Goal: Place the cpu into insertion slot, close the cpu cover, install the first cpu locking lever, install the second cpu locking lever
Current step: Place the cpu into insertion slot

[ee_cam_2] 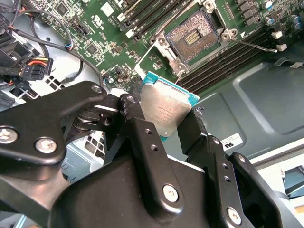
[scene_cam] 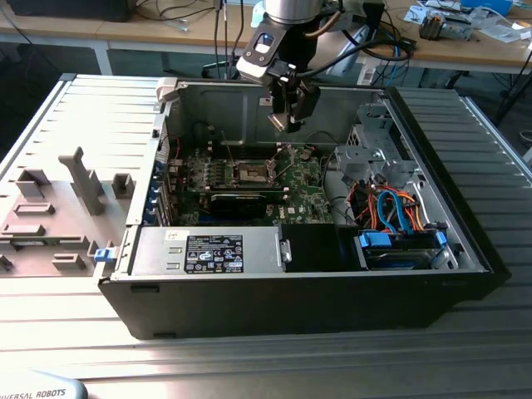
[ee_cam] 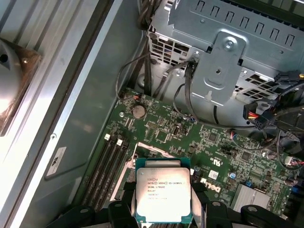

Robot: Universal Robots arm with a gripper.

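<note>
Gripped cpu (ee_cam: 164, 192) by opposite edges in gripper (scene_cam: 288, 123) fingers (ee_cam_2: 142, 137), clear of open socket (ee_cam_2: 194, 35) mid-motherboard (ee_cam_2: 95, 28); light, stiff, underside probably fragile, edges only.

Over the open case (scene_cam: 291, 301), the gripper (scene_cam: 287, 126) clamps the cpu (scene_cam: 278, 121), hanging above the socket (scene_cam: 252, 172) inside the case.

Open black computer case (scene_cam: 291, 303), green motherboard (scene_cam: 309, 195), grey power supply (scene_cam: 208, 252)
</note>
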